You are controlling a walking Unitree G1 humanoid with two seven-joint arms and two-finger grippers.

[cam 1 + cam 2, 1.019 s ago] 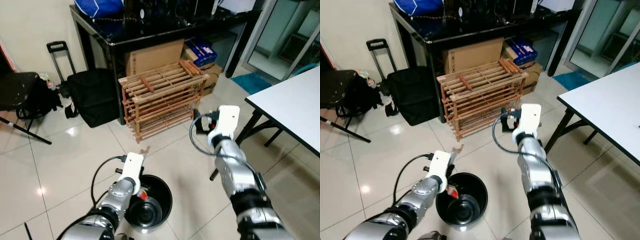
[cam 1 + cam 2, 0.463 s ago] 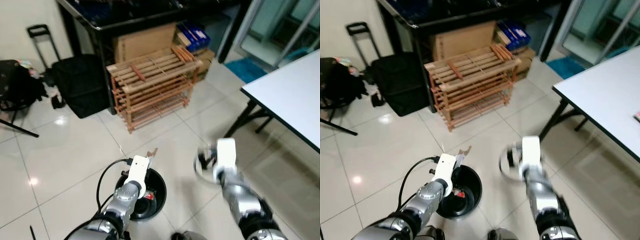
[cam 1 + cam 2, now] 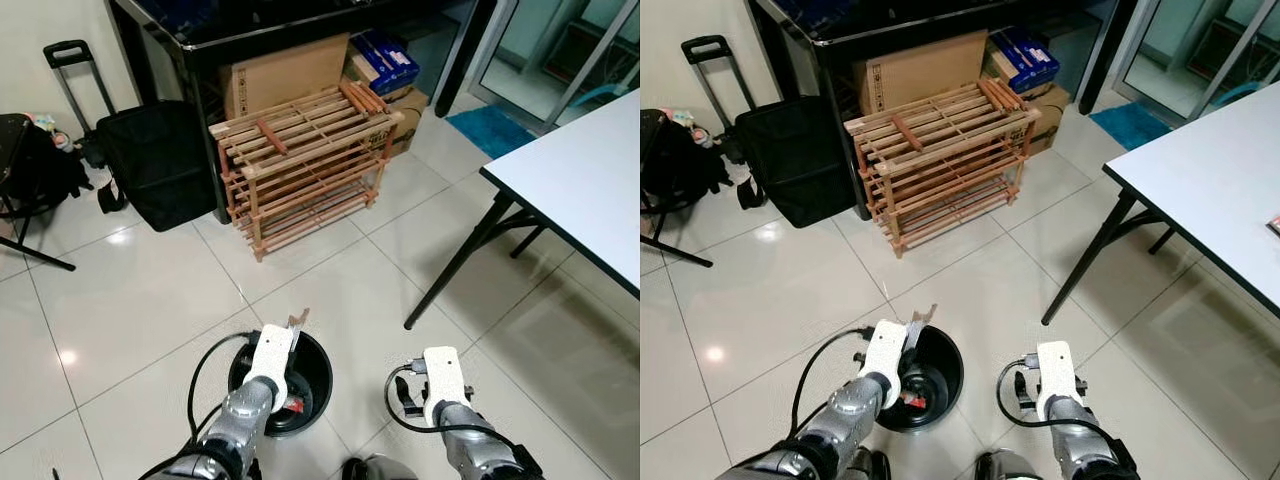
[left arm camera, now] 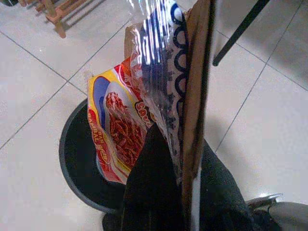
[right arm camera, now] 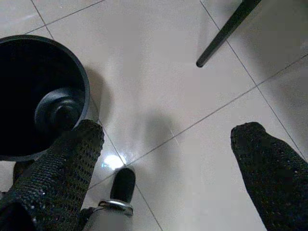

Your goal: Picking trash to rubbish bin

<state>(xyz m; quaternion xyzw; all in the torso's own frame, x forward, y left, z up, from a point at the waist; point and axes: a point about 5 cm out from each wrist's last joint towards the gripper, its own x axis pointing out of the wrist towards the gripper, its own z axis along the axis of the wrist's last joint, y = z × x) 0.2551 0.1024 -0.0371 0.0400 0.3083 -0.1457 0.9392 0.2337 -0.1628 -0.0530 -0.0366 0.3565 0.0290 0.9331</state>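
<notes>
The left gripper [image 4: 180, 159] hangs just over the black rubbish bin [image 3: 940, 352], at about 7 o'clock in the head views, its jaws closed on a bundle of trash: a red and yellow snack wrapper [image 4: 115, 130], a clear film printed in blue [image 4: 161, 62] and a flat brown piece of cardboard [image 4: 195, 96] standing edge-on. In the left wrist view the wrapper droops over the bin's dark opening, while the cardboard and film stick up past the rim on the far side, toward 12 o'clock. Nothing red yet lies inside the bin.

The right gripper [image 5: 168, 144] waits low at about 5 o'clock, jaws wide apart and holding nothing, over bare tile [image 5: 159, 62] beside the bin's rim.

The step in hand looks like the drop. To do it well, the bundle should be carried a little further toward the bin's centre and tipped downward before the jaws part, so that the tall cardboard falls in rather than catching on the rim and toppling onto the floor. The thin film may cling to a finger, so a slight shake or a full opening would help. The right arm is best kept clear of the bin.

The wooden rack [image 3: 310, 150] and the black bag [image 3: 150, 160] stand side by side at 12 and 11 o'clock.
</notes>
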